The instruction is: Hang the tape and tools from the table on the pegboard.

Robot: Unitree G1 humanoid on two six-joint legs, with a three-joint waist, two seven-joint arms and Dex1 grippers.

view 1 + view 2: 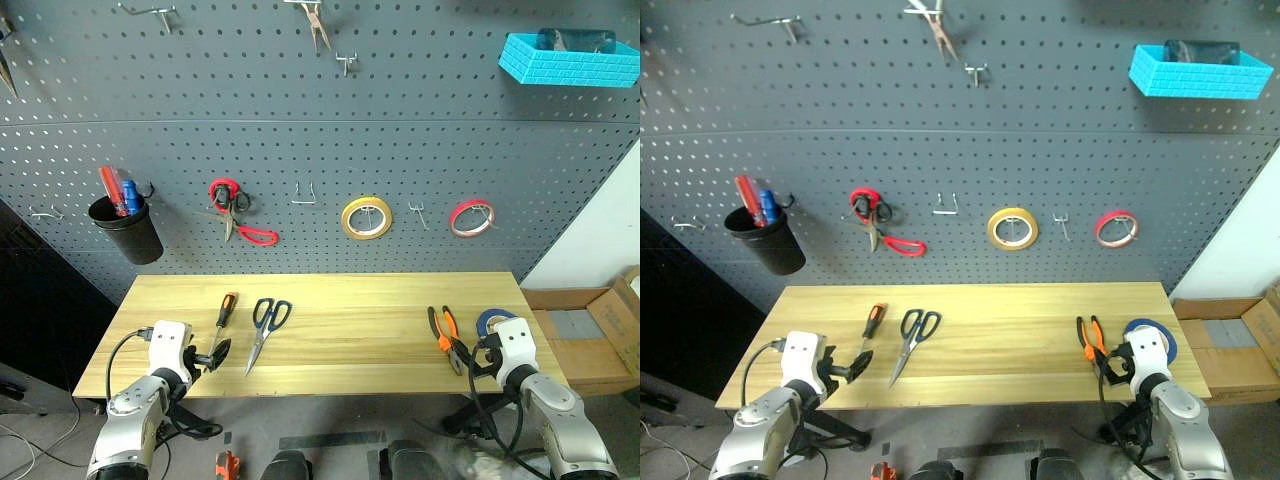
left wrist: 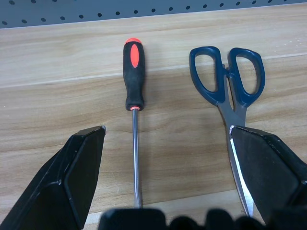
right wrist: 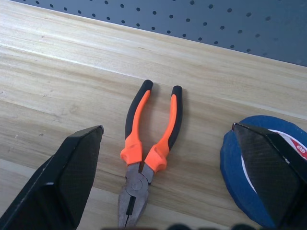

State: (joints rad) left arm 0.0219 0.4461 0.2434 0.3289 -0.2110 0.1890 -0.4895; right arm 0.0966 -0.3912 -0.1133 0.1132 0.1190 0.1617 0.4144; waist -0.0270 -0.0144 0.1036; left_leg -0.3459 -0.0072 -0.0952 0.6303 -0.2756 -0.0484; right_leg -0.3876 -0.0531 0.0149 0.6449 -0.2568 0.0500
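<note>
No legible writing; the red marks on the tape's [image 3: 240,177] inner label were too cut off to read. On the table [image 1: 350,350] lay the screwdriver [image 2: 133,86], scissors [image 2: 229,86] and pliers [image 3: 148,148]. Left gripper [image 2: 168,143] and right gripper [image 3: 168,143] were spread wide, holding nothing. The pegboard [image 1: 300,100] stood behind.

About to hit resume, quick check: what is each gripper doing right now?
Left gripper: open, holding nothing, above the screwdriver and scissors.
Right gripper: open, holding nothing, above the pliers, beside the blue tape.
</note>
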